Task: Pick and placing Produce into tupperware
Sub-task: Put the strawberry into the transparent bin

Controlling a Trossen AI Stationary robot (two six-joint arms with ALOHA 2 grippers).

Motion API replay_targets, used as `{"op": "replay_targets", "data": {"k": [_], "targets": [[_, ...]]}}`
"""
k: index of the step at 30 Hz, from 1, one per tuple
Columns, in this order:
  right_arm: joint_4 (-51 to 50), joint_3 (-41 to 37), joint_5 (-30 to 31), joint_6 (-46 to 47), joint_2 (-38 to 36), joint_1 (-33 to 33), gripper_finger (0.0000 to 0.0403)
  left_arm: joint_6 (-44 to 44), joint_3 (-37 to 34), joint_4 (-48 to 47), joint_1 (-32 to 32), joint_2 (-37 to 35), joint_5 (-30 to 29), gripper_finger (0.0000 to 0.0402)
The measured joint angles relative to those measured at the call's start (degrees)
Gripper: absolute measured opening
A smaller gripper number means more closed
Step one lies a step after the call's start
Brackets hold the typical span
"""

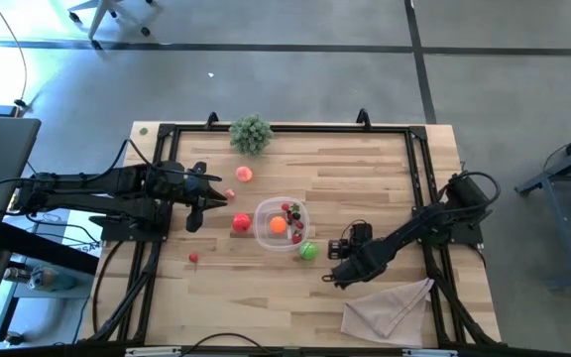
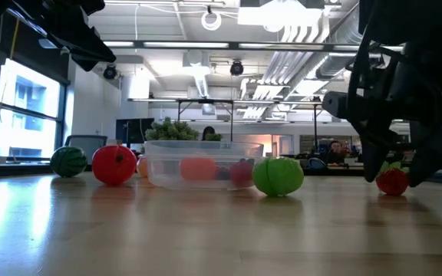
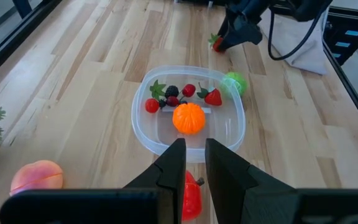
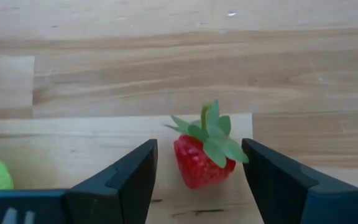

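The clear tupperware [image 1: 269, 234] [image 3: 145, 124] sits mid-table and holds an orange [image 3: 188, 118], a strawberry, a dark berry and small red pieces. My right gripper [image 4: 197, 168] [image 1: 337, 276] is low at the table, near side, open. Its fingers stand on either side of a loose strawberry [image 4: 201, 162] [image 2: 392, 182] that lies on the wood, without touching it. A green ball [image 1: 308, 251] rests beside the tupperware. My left gripper [image 3: 195, 155] [image 1: 201, 203] hovers left of the tupperware, open by a narrow gap, above a red fruit [image 1: 241, 223] [image 3: 191, 196].
A peach [image 1: 243, 174] and a tiny red piece [image 1: 193, 258] lie on the table's left half. A grey-green plant sprig [image 1: 251, 132] stands at the far edge. A beige cloth [image 1: 385, 307] lies at the near right corner. A dark frame [image 1: 414, 159] borders the tabletop.
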Motion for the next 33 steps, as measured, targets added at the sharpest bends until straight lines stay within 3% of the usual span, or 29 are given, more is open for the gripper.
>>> {"op": "replay_targets", "data": {"k": [27,33], "targets": [[-1.11,-0.04,-1.91,-0.68,0.02,-1.03,0.0224,0.02,0.0,-0.02,0.01,0.0,0.02,0.0051],[-1.36,-0.04,-1.96,-1.0,0.02,-1.03,0.0204,0.01,0.0,-0.01,0.0,0.0,0.02,0.0051]]}}
